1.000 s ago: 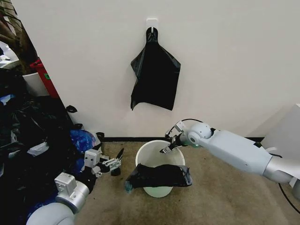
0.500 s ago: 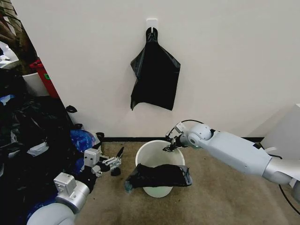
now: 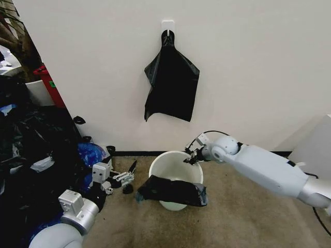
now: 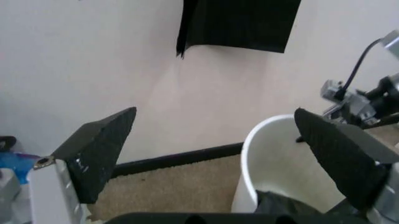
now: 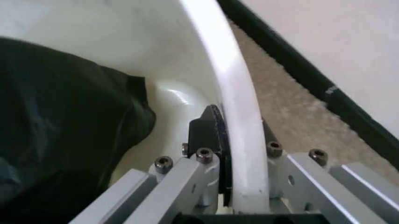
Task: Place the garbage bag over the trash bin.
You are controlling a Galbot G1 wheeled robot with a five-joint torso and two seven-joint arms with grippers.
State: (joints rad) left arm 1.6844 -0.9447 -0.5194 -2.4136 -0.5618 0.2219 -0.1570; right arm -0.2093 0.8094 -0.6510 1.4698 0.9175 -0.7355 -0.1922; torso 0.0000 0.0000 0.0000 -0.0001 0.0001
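The trash bin (image 3: 164,158), a small white bucket, stands on the carpet by the wall. The garbage bag (image 3: 173,190) hangs crumpled over its near rim and down its front. My right gripper (image 3: 192,158) is at the bin's far right rim. In the right wrist view the gripper (image 5: 237,133) is shut on the white rim (image 5: 231,88), one finger inside and one outside, with the bag (image 5: 56,126) lying inside beside it. My left gripper (image 3: 129,175) hangs open and empty, low and left of the bin. In the left wrist view the bin (image 4: 274,154) lies ahead of that gripper (image 4: 215,113).
A flat black bag hangs from a white hook on the wall above the bin. A heap of stuffed black sacks (image 3: 31,155) and a blue bag (image 3: 90,154) crowd the left. A red container (image 3: 49,85) stands behind them, and a white box (image 3: 315,150) at the right.
My right gripper has moved from above the bin's inside to its far right rim. The bin and the draped bag have shifted slightly left. The left arm has barely moved.
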